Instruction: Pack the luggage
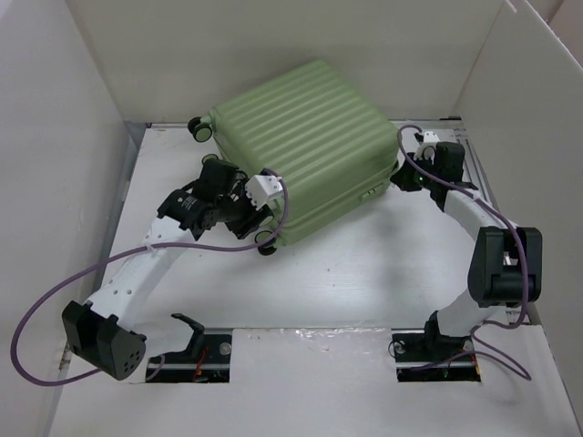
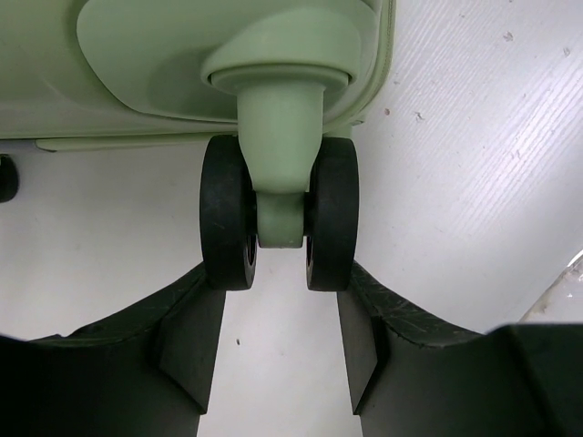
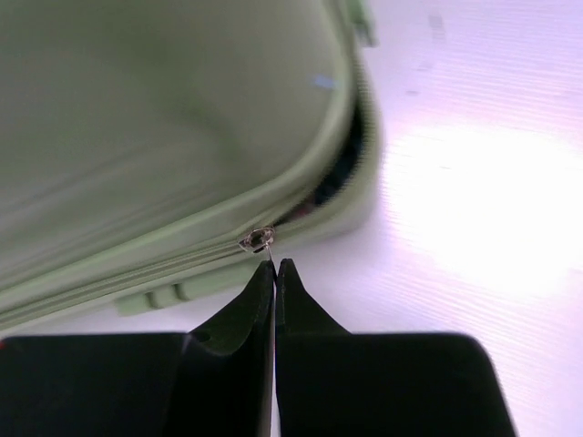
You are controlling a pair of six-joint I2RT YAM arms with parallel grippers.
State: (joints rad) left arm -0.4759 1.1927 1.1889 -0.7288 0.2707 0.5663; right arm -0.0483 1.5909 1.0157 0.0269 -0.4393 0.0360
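1. The luggage [image 1: 305,146] lies flat on the table [image 1: 364,282], closed, between my two arms.
2. My left gripper [image 2: 281,300] has its jaws around a wheel [image 2: 281,214], bracing that corner.
3. My right gripper [image 3: 275,273] is clenched on the zipper pull [image 3: 259,240], with the seam beyond it gaping.
4. I'd guess the shell is stiff, smooth and too bulky to pinch, so wheels and zipper tab are the only real handholds.

- You see the suitcase [image 1: 305,146] in ribbed, matt light-green hard plastic.
- Your caster wheel [image 2: 228,214] looks like dull black rubber.
- Your zipper pull [image 3: 258,239] glints like metal.
- The desk [image 1: 364,273] looks white, finely ridged.
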